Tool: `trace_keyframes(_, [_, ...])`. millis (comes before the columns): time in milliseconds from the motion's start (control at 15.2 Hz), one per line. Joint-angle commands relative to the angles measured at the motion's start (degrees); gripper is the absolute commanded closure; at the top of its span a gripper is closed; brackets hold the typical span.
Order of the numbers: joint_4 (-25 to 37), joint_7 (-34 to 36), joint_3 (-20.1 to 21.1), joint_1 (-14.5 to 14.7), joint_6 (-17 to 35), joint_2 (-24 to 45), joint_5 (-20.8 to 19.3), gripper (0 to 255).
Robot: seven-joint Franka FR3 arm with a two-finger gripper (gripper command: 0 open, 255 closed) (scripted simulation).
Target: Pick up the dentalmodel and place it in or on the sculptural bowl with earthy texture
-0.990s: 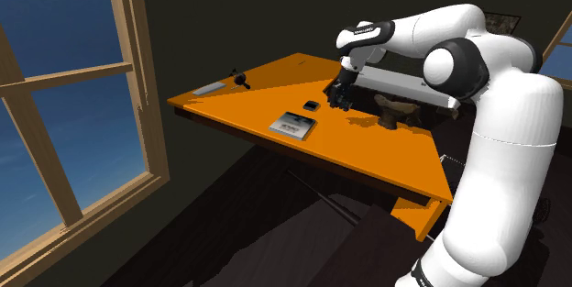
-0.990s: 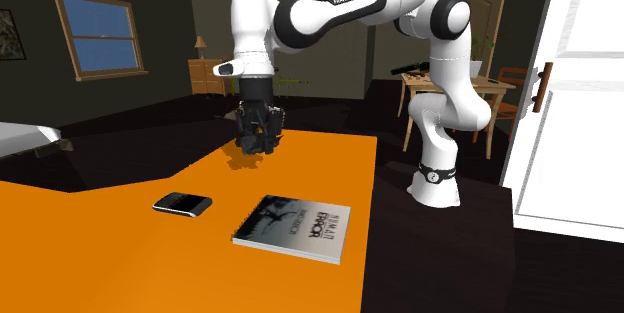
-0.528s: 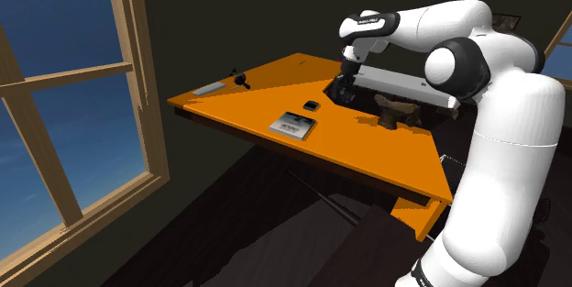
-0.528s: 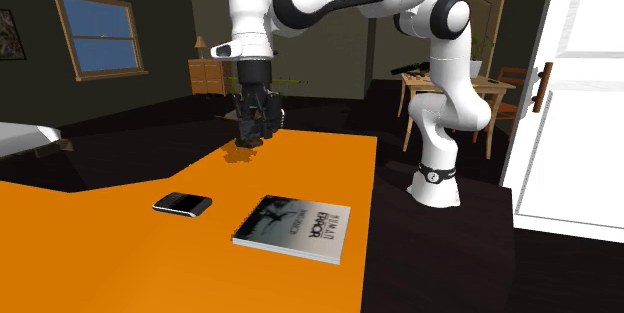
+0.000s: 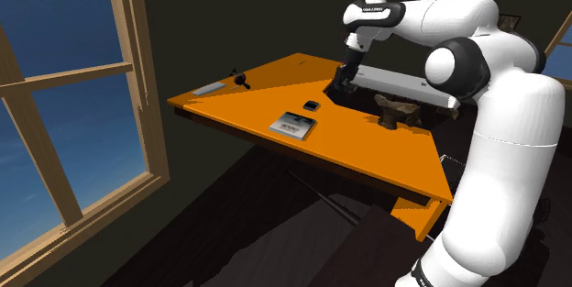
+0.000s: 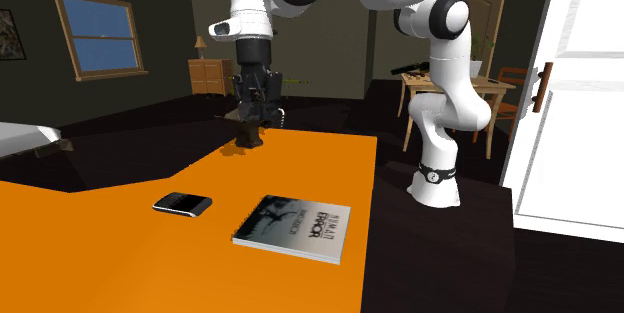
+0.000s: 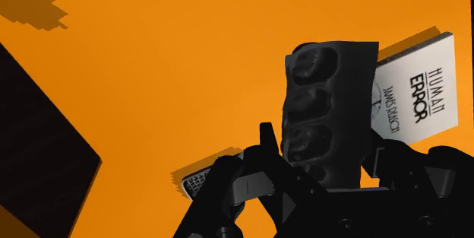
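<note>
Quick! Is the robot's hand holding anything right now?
Gripper: shut on the dark dental model, above the orange table.

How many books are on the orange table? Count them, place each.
1. The book lies flat on the table, beside the black phone. A flat grey thing at the shoulder view's left corner is unidentifiable.

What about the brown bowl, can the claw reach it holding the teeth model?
Probably yes. The claw, shut on the dental model, hangs above the table, and the bowl stands close by with only bare orange top between them.
</note>
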Motion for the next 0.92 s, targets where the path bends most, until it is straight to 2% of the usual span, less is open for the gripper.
trace_keyframes(0, [1.92, 0.2, -0.04, -0.21, -1.66, 0.29, 0.07, 255])
trace_keyframes(594, [11.71, 0.98, -0.19, -1.6, -9.51, 2.33, 0.88, 255])
trace_keyframes(858, [11.0, -3.96, -1.79, -4.96, -10.04, 1.97, 1.22, 255])
